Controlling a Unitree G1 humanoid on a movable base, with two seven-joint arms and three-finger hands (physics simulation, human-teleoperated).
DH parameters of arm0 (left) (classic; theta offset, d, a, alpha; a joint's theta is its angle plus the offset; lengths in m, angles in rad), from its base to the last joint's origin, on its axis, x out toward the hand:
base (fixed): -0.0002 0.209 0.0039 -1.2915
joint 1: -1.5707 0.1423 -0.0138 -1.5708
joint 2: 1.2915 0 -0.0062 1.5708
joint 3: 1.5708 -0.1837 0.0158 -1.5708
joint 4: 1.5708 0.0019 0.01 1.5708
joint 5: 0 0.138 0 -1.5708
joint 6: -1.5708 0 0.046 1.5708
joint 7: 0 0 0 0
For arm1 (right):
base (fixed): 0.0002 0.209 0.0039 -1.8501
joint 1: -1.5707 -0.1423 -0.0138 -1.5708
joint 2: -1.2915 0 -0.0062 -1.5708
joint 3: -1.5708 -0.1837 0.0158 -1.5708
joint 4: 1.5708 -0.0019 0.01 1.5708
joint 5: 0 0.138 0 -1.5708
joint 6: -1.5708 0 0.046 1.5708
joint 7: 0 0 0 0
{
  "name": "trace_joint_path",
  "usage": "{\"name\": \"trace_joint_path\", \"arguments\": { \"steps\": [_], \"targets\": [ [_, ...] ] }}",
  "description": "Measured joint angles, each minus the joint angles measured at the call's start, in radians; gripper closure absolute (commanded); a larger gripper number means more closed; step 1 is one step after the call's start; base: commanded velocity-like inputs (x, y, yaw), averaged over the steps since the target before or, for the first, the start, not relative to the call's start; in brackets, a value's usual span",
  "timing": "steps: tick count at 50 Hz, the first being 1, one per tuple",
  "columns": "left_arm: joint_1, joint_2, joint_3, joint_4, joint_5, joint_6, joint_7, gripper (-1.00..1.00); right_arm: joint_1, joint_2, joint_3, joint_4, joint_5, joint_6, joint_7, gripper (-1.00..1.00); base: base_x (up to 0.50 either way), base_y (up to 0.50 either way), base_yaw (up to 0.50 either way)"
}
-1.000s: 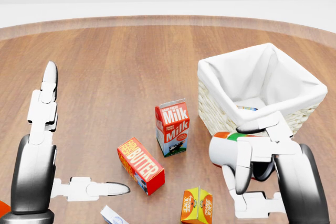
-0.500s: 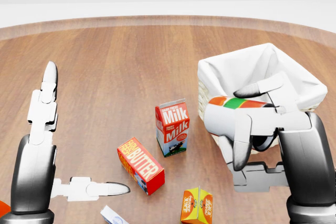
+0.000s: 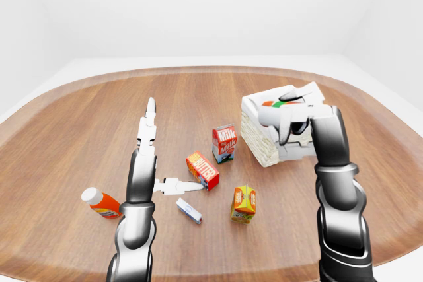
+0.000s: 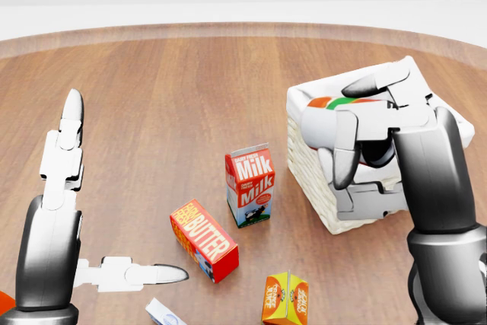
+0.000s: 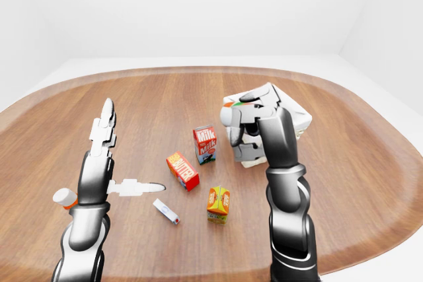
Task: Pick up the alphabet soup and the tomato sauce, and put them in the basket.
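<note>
My right hand (image 4: 346, 138) is shut on a white can (image 4: 317, 127) whose label shows red, green and orange; I cannot read whether it is the soup or the sauce. Hand and can hover over the left part of the wicker basket (image 4: 304, 161), which has a white cloth liner, and they hide its inside. My left hand (image 4: 118, 195) stands open at the left of the head view, one finger pointing up and the thumb out to the right, holding nothing. No other can shows.
On the round wooden table lie a milk carton (image 4: 249, 186), a red butter box (image 4: 203, 239), an orange juice carton (image 4: 285, 298) and a small white box (image 4: 163, 313). An orange bottle with a white cap (image 3: 99, 203) lies left of my left arm.
My right hand has risen with the can from the table beside the basket and now holds it over the basket's left part. The left hand has not moved.
</note>
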Motion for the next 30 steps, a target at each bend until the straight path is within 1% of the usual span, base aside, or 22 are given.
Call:
{"name": "trace_joint_path", "arguments": {
  "steps": [9,14,18,26,30],
  "targets": [
    [-0.001,0.000,0.000,0.001,0.002,0.000,0.001,-1.00,-0.066,-0.028,-0.018,0.070,-0.017,0.012,-0.018,1.00,0.00,0.00,0.00],
    [-0.001,0.000,0.000,0.003,0.002,0.000,0.002,-1.00,-0.106,-0.047,-0.027,0.125,-0.031,0.013,-0.031,1.00,0.00,0.00,0.00],
    [-0.002,0.000,0.000,0.004,0.002,0.000,0.003,-1.00,-0.132,-0.059,-0.030,0.166,-0.044,0.010,-0.041,1.00,0.00,0.00,0.00],
    [-0.003,0.000,0.001,0.008,0.002,0.000,0.005,-1.00,-0.171,-0.077,-0.033,0.249,-0.071,-0.006,-0.065,1.00,0.00,0.00,0.00],
    [-0.003,0.000,0.001,0.009,0.002,0.000,0.005,-1.00,-0.192,-0.084,-0.032,0.284,-0.084,-0.007,-0.072,1.00,0.00,0.00,0.00]
  ]
}}
